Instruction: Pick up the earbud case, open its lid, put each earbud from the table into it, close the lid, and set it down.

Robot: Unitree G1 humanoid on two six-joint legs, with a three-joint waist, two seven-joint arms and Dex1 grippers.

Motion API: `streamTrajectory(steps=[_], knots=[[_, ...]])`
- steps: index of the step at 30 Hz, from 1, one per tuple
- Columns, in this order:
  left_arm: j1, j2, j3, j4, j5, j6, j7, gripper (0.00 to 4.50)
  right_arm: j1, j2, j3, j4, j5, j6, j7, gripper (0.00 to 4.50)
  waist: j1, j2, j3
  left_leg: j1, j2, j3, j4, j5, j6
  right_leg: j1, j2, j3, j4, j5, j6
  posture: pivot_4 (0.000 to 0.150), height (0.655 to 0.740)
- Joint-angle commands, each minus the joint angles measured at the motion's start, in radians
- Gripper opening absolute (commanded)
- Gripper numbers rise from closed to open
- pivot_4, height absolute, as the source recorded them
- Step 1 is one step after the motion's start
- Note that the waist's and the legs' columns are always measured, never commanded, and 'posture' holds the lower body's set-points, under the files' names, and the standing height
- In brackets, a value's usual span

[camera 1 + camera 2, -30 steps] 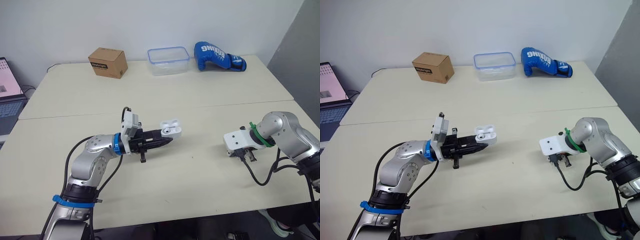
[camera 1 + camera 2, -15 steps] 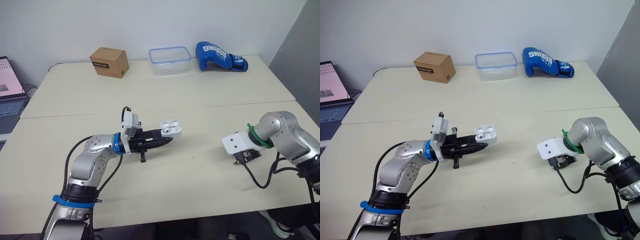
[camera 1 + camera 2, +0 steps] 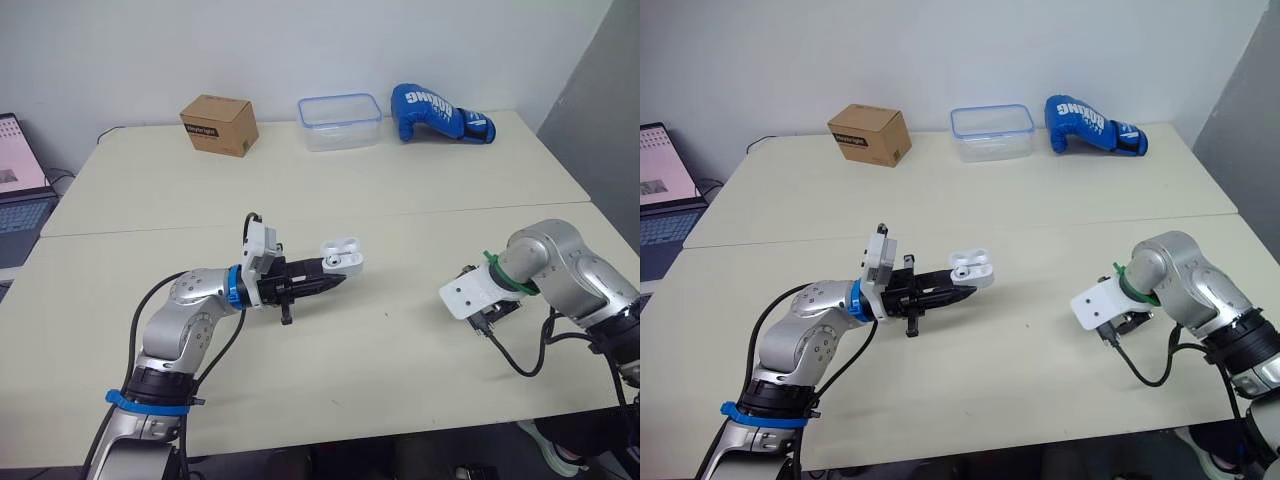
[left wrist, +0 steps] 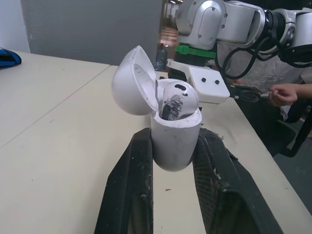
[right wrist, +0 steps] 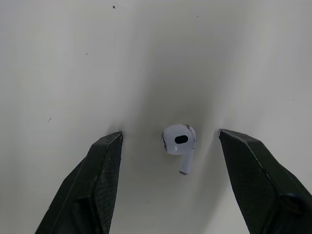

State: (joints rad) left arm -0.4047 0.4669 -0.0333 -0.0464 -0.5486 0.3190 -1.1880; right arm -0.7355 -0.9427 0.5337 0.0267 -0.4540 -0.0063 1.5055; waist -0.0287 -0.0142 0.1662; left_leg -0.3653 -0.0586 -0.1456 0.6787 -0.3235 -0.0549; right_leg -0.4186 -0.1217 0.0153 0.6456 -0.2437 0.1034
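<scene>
My left gripper [image 3: 335, 279] is shut on the white earbud case [image 3: 342, 256], holding it above the middle of the table. In the left wrist view the case [image 4: 174, 136] has its lid tipped open and one earbud [image 4: 176, 99] sits inside. My right gripper [image 5: 170, 170] points down at the table on the right side and stands open. A white earbud [image 5: 179, 144] lies flat on the table between its two fingers [image 5: 99, 178], touching neither.
A brown cardboard box [image 3: 214, 124], a clear plastic container [image 3: 338, 120] with a blue rim and a blue boxing glove [image 3: 438, 112] stand along the far edge. A laptop [image 3: 17, 190] sits at the far left. A person's hand [image 4: 285, 93] shows beyond the right arm.
My right gripper has turned at the wrist over the table. The left gripper and the case have stayed in place.
</scene>
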Motion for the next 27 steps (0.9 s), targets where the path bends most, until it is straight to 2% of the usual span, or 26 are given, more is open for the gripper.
streamTrajectory(steps=[1,6,7,9,27], knots=[[-0.006,-0.001,0.01,-0.04,-0.009,-0.018,0.007,0.74,-0.019,0.007,0.008,0.027,-0.039,-0.037,-0.002,3.22,0.0,0.0,0.0,0.0,0.0,0.0,0.0,0.0,0.0,0.0,0.0,0.0,0.0,0.0,0.0,0.15,0.7307],[0.0,-0.002,0.011,-0.045,-0.009,-0.019,0.012,0.74,-0.021,0.011,0.006,0.038,-0.043,-0.072,0.008,3.22,0.0,0.0,0.0,0.0,0.0,0.0,0.0,0.0,0.0,0.0,0.0,0.0,0.0,0.0,0.0,0.15,0.7307],[0.001,-0.002,0.011,-0.046,-0.009,-0.019,0.013,0.74,-0.021,0.011,0.005,0.04,-0.044,-0.077,0.007,2.84,0.0,0.0,0.0,0.0,0.0,0.0,0.0,0.0,0.0,0.0,0.0,0.0,0.0,0.0,0.0,0.15,0.7307],[0.001,-0.003,0.01,-0.047,-0.01,-0.019,0.015,0.74,-0.021,0.012,0.003,0.042,-0.051,-0.086,0.007,2.36,0.0,0.0,0.0,0.0,0.0,0.0,0.0,0.0,0.0,0.0,0.0,0.0,0.0,0.0,0.0,0.15,0.7307],[0.0,-0.012,0.006,-0.042,-0.009,-0.025,0.02,0.74,-0.057,0.03,0.024,0.008,-0.108,-0.151,0.057,2.36,-0.001,0.0,0.0,0.0,0.0,0.0,0.0,0.0,0.0,0.0,0.0,0.0,0.0,0.0,0.0,0.15,0.7307]])
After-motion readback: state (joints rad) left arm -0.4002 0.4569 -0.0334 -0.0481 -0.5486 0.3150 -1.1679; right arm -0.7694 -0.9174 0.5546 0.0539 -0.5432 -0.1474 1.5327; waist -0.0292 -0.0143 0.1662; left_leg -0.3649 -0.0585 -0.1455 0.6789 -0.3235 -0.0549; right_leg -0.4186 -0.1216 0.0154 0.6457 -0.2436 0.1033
